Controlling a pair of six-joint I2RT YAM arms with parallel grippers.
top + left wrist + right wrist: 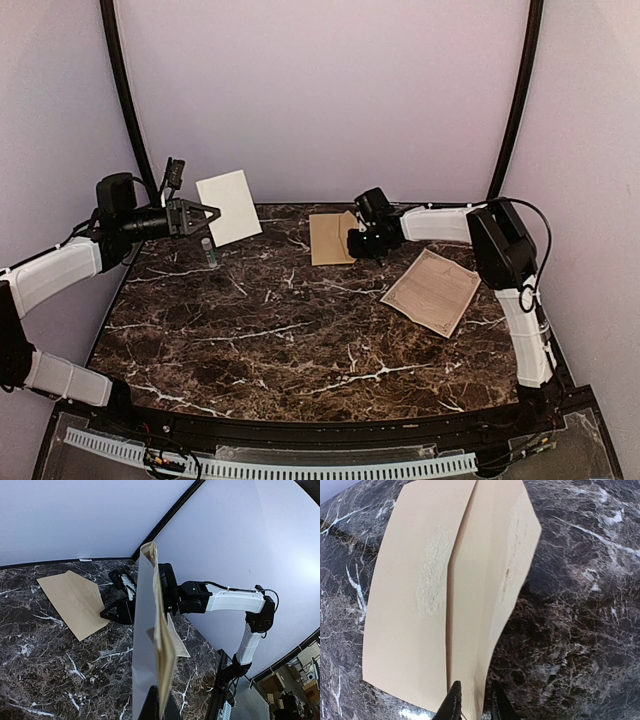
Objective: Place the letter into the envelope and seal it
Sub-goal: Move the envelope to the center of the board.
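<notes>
The brown envelope [330, 238] lies flat at the back of the table, its flap [505, 555] open and curling up on one side. My right gripper [352, 243] is low at that edge; its jaws stand narrowly apart, one fingertip [452, 705] over the envelope and the other beyond the flap's edge. The bordered cream letter [432, 290] lies flat to the right of the envelope, touched by nothing. My left gripper [205, 212] hangs above the back left, shut on a pale upright sheet [230, 207] with cream layers [165, 645] along its edge.
A small tube [208, 250] stands upright on the marble table [300, 340] below the left gripper. Pale walls close the back and sides. A perforated white strip [270, 465] runs along the near edge.
</notes>
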